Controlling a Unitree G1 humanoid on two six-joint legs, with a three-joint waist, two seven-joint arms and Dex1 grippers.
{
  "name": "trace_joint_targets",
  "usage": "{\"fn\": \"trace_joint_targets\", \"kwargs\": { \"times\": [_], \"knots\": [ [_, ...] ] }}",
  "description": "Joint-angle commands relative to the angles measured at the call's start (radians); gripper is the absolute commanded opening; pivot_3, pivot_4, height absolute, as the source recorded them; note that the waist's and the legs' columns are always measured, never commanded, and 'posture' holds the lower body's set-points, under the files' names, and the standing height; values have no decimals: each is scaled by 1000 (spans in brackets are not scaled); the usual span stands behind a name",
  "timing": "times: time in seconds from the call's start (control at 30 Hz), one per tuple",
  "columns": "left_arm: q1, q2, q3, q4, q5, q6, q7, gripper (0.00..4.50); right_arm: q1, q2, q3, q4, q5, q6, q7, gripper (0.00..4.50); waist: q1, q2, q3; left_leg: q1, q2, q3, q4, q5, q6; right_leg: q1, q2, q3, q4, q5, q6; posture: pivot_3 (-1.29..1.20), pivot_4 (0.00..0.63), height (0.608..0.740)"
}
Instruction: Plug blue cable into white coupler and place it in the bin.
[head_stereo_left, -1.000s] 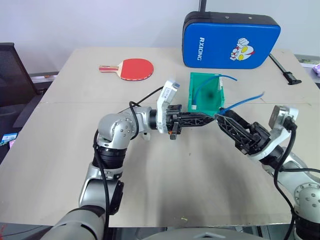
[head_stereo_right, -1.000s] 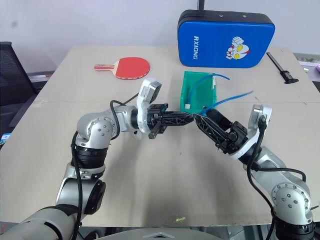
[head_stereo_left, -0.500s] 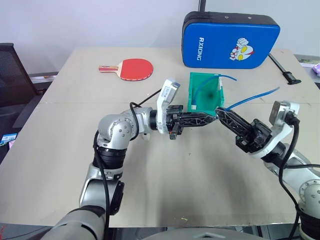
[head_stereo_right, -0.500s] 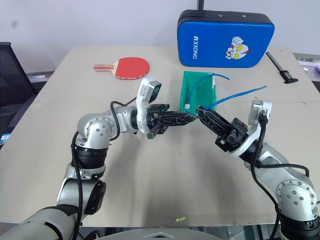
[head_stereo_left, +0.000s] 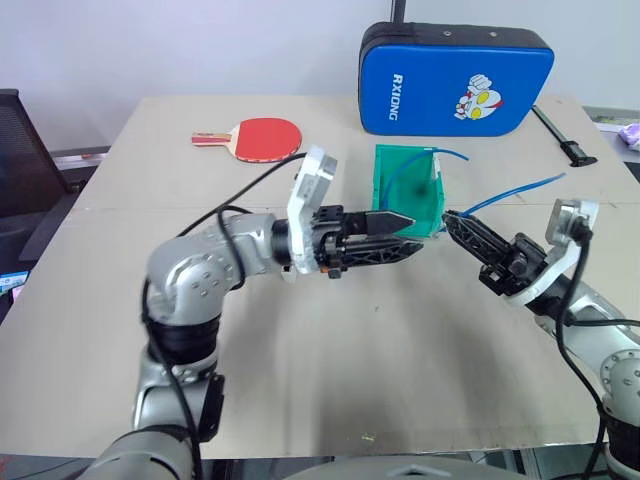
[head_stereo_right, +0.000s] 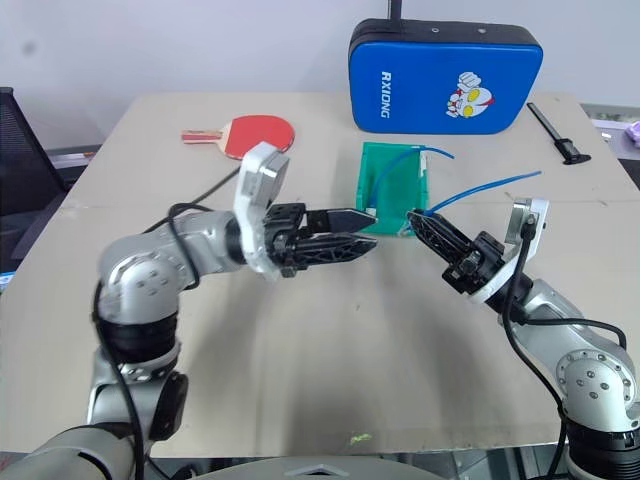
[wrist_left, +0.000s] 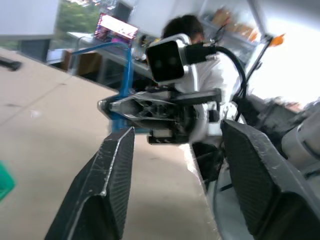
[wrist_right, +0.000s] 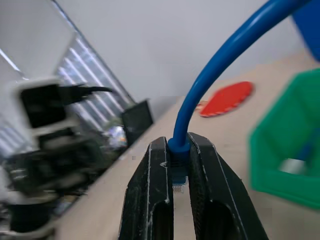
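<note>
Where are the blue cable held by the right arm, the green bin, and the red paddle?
blue cable (wrist_right: 220, 65), right wrist view, on the curved sheath above the clamped plug.
bin (head_stereo_left: 386, 190), left eye view, on its left wall.
red paddle (head_stereo_left: 268, 137), left eye view, on the red blade.

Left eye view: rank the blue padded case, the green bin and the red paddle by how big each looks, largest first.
1. Blue padded case, clearly largest.
2. Red paddle and green bin: close in apparent size, and the left end effector covers part of the bin, so I won't rank them.
</note>
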Motion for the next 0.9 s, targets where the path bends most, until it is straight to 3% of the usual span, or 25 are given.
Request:
{"fn": "trace_joint_targets", "kwargs": {
  "times": [0.03, 0.17, 0.3, 0.43, 0.53, 0.67, 0.9],
  "knots": [
    [103, 36, 89, -152, 61, -45, 177, 2784, -5, -1, -19, 10, -27, -18, 52, 0, -1, 0, 0, 0, 0, 0, 0, 0, 0, 0, -1, 0, 0, 0, 0, 0, 150, 740],
    [288, 69, 84, -246, 385, -267, 364, 2784, 1, -23, -8, 58, -66, -1, 124, 0, 0, 0, 0, 1, 1, 1, 0, 0, 0, 0, -1, 1, 0, 0, 0, 0, 150, 740],
    [485, 7, 89, -333, 613, -435, 543, 2784, -23, -23, 12, 90, -103, 6, 165, 0, 4, 0, 0, 1, 0, 1, 0, 0, 0, 0, -2, 2, 0, 0, -1, 0, 150, 740],
    [750, -38, 4, -298, 825, -640, 609, 2784, -50, -11, 29, 112, -121, 15, 183, 0, 7, 0, 0, 0, 0, 2, -1, 0, 0, 0, -5, 2, -2, 0, -1, 0, 150, 740],
    [830, -86, -26, -210, 890, -763, 631, 2784, -59, -14, 39, 113, -139, 27, 201, 0, 23, 0, 0, 0, 1, 2, -2, -1, 0, 0, -6, 1, -3, 0, -1, 0, 150, 740],
    [817, -147, -71, -136, 905, -807, 626, 2784, -59, -16, 26, 103, -138, 39, 197, 0, 31, 0, 0, 0, 1, 1, -1, 0, 1, 1, -8, -3, -3, -2, -5, 0, 150, 740],
    [757, -161, -117, -37, 901, -822, 567, 2784, -36, -12, 18, 73, -139, 42, 181, 0, 22, 0, 0, 0, 1, 3, -1, -1, 2, 1, -7, -4, -3, 1, -1, 0, 150, 740]
  ]
}}
